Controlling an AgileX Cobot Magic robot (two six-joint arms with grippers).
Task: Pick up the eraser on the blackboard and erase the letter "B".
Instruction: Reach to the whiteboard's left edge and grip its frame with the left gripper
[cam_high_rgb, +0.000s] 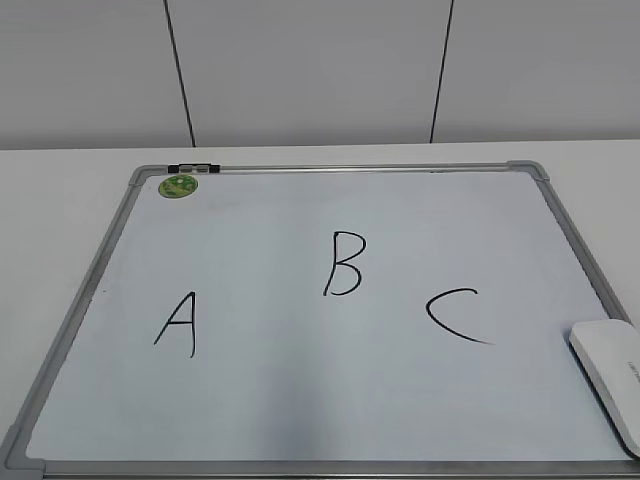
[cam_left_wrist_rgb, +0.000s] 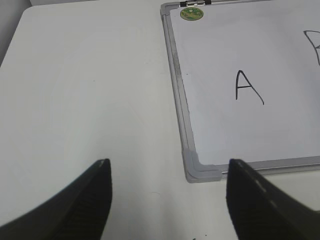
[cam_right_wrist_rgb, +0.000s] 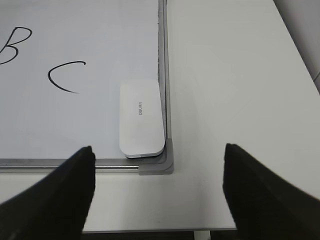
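The blackboard (cam_high_rgb: 300, 400) is a white dry-erase board with a grey frame, lying flat on the table. The letter "B" (cam_high_rgb: 344, 264) is drawn in black at its middle, between "A" (cam_high_rgb: 177, 325) and "C" (cam_high_rgb: 455, 316). The white eraser (cam_high_rgb: 610, 375) lies in the board's near right corner; it also shows in the right wrist view (cam_right_wrist_rgb: 141, 119). My right gripper (cam_right_wrist_rgb: 158, 192) is open and empty, over the table's front edge just short of that corner. My left gripper (cam_left_wrist_rgb: 169, 197) is open and empty, by the board's near left corner (cam_left_wrist_rgb: 200, 170). Neither gripper shows in the exterior view.
A small round green magnet (cam_high_rgb: 178, 186) sits in the board's far left corner, beside a black clip (cam_high_rgb: 195, 168) on the frame. White table surface (cam_left_wrist_rgb: 85, 90) lies left of the board and also right of it (cam_right_wrist_rgb: 235, 80). A panelled wall stands behind.
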